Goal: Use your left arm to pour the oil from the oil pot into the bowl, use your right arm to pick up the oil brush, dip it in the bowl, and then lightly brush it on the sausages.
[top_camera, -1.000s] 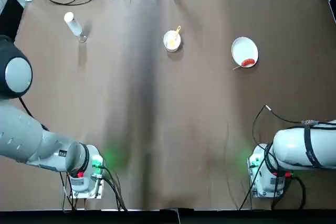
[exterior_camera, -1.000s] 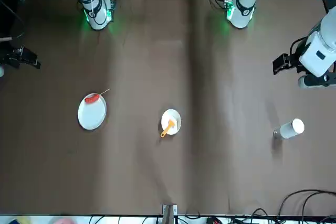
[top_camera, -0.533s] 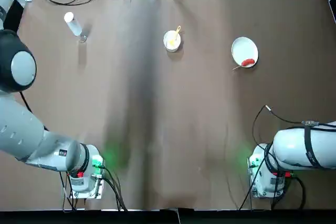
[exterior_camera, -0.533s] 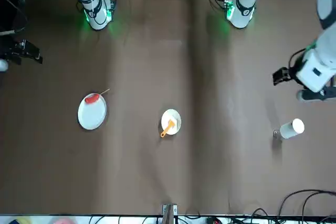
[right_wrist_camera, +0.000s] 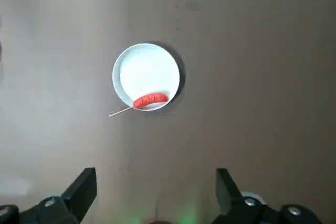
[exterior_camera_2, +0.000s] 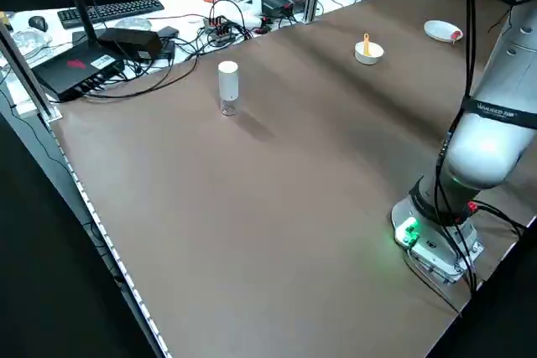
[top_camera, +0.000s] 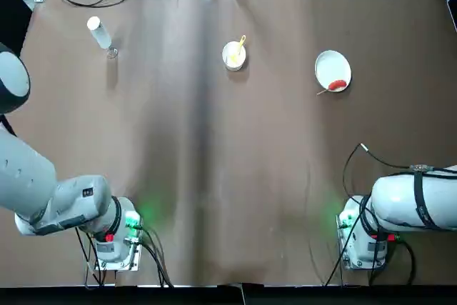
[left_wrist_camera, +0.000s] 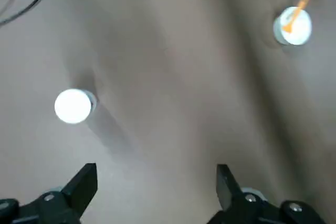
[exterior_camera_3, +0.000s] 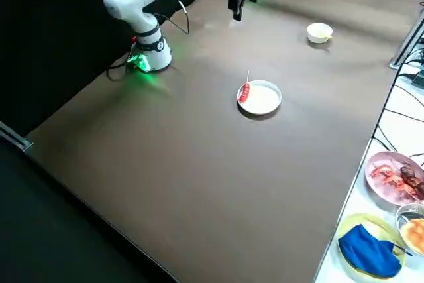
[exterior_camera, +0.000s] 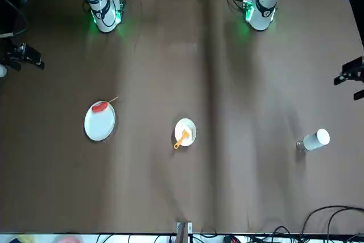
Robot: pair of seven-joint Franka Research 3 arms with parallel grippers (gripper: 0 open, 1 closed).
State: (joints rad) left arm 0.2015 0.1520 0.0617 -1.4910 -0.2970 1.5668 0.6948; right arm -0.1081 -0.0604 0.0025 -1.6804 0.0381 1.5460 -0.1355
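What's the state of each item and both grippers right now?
oil pot: upright on the table, white cap on, untouched.
bowl: upright, holding the brush.
oil brush: resting in the bowl, yellow handle leaning over the rim.
sausage: lying at the plate's edge, stick poking past the rim.
plate: flat on the table.
left gripper: open, empty, high above the table near the oil pot.
right gripper: open, empty, high above the plate.

Apart from the brand name REALMAN on an arm's black band, we can read no text, label, brand, number or sign on anything in these views, neither on the counter nor beyond it.
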